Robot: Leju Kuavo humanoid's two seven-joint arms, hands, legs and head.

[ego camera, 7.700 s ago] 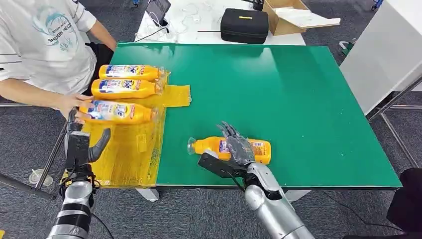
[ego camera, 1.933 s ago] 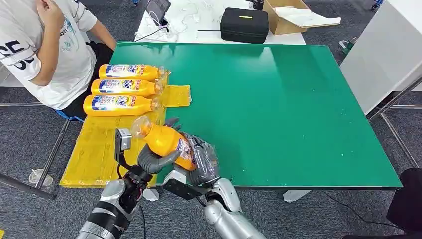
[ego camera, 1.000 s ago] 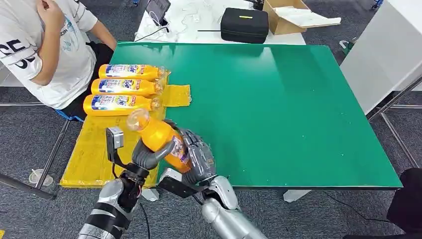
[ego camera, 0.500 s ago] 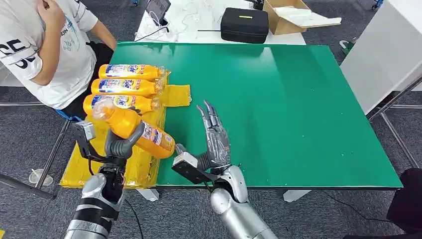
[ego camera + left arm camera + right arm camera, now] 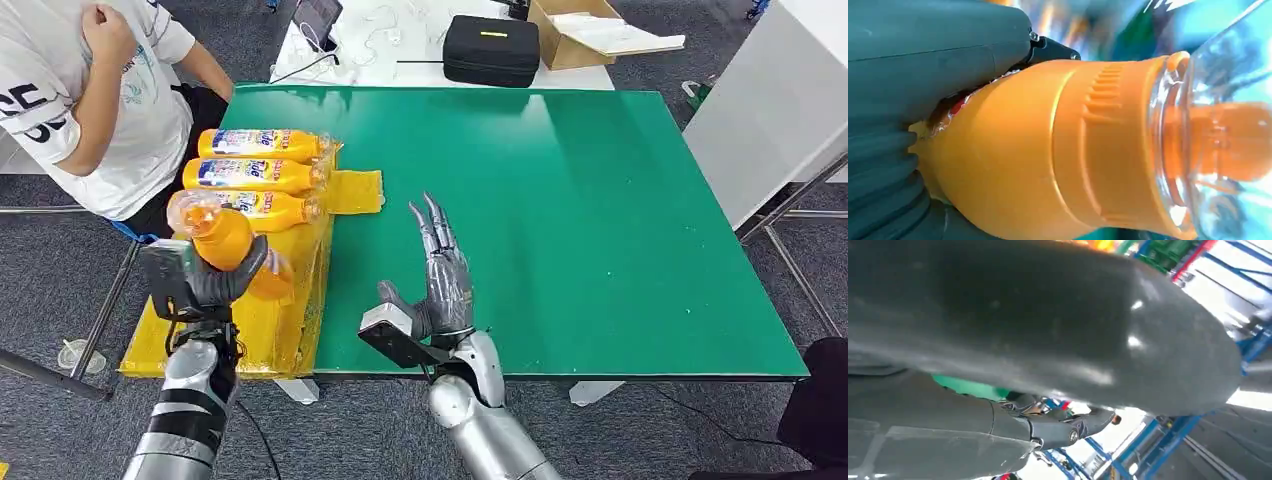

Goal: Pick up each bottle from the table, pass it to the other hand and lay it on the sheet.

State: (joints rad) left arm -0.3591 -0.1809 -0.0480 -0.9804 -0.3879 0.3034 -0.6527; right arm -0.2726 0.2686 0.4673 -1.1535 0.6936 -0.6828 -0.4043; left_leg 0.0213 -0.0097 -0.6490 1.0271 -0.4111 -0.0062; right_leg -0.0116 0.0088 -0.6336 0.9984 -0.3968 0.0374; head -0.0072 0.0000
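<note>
Green table (image 5: pixel 600 200) ahead of you carries no bottles. Your bottle (image 5: pixel 222 238) hangs over the sheet (image 5: pixel 200 320) at 9 o'clock, clamped in your left hand (image 5: pixel 205 280). Three bottles (image 5: pixel 255 176) already lie there; I judge only this laying-down remains. Your right hand (image 5: pixel 440 280) hovers, palm flat, fingers apart, empty.

The sheet (image 5: pixel 240 320) lies along the desk's (image 5: pixel 600 220) left edge. Three bottles (image 5: pixel 255 174) lie on its far part, side by side. The left hand (image 5: pixel 205 285) holds a fourth bottle (image 5: pixel 222 237) over the sheet, just before the nearest of the three; whether they touch cannot be told. The right hand (image 5: pixel 440 280) is over the desk's near part, right of the sheet. A person (image 5: pixel 80 90) sits at far left. Behind the desk stand a case (image 5: pixel 491 50) and, to its right, a cardboard box (image 5: pixel 580 35).
</note>
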